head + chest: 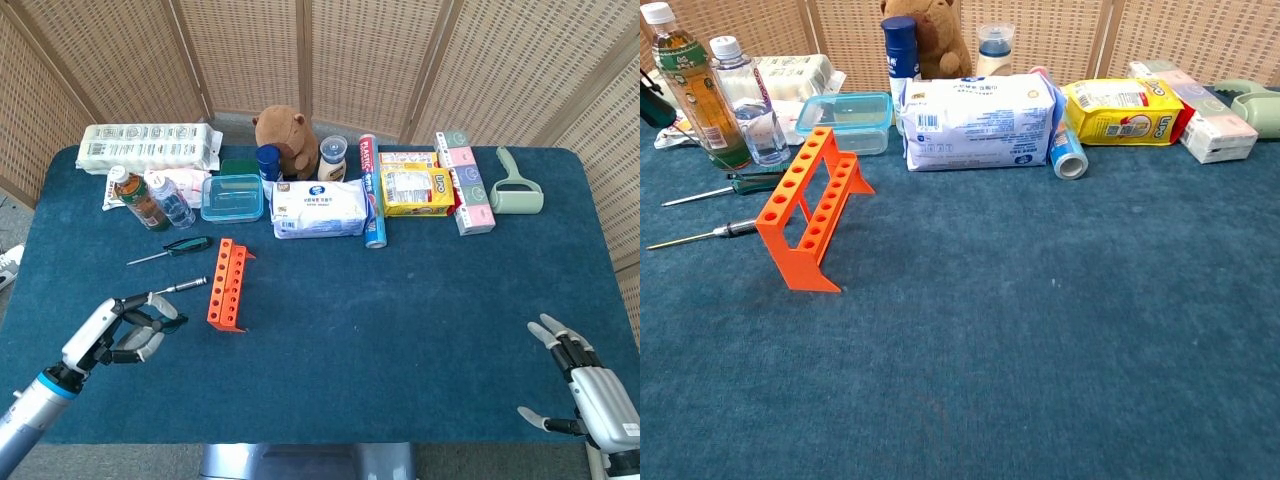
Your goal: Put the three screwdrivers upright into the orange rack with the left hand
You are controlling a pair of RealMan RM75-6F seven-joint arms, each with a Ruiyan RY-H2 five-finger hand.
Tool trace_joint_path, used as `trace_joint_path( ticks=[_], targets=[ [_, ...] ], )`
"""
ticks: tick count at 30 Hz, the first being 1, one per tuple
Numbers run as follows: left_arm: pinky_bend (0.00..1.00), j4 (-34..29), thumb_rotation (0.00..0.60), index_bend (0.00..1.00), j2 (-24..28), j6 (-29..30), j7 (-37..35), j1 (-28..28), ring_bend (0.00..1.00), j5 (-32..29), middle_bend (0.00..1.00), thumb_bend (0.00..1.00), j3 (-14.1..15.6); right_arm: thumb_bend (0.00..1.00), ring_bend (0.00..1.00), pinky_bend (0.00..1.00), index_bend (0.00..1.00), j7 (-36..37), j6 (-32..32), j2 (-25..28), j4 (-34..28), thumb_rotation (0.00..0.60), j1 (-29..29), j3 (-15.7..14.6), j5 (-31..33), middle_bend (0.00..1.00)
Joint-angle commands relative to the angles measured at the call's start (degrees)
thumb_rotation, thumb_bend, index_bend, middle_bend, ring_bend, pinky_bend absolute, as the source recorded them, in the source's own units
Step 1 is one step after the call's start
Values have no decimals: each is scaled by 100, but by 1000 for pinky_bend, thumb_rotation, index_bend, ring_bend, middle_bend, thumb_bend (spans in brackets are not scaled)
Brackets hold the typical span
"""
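The orange rack stands left of the table's middle, and its holes look empty. Two screwdrivers lie left of it: a green-handled one farther back and a slim silver one nearer. My left hand hovers at the front left with fingers curved toward the thumb, a dark green object held between them. In the head view it covers the silver screwdriver's tip. My right hand hovers open at the front right edge.
Along the back stand two bottles, a clear blue-lidded box, a wipes pack, a plush toy, yellow and pastel boxes and a lint roller. A dark shape shows at the chest view's left edge.
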Motion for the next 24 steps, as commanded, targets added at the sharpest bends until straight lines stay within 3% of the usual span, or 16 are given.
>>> trace_joint_path(
  ticks=[1, 8, 24],
  targets=[
    [925, -445, 600, 461, 219, -429, 406, -126, 885, -441, 914, 491, -98, 0, 22, 36, 71, 4, 1, 3, 1, 600, -1, -3, -3, 1],
    [924, -872, 600, 461, 366, -974, 615, -331, 884, -911, 914, 493, -274, 0, 22, 36, 71, 21, 1, 10, 0, 600, 3, 1, -1, 1],
    [924, -805, 600, 461, 274, -1355, 551, -375, 884, -1297, 915, 494, -474, 0, 22, 36, 71, 78, 2, 33, 12, 600, 9, 10, 18, 1]
  ],
)
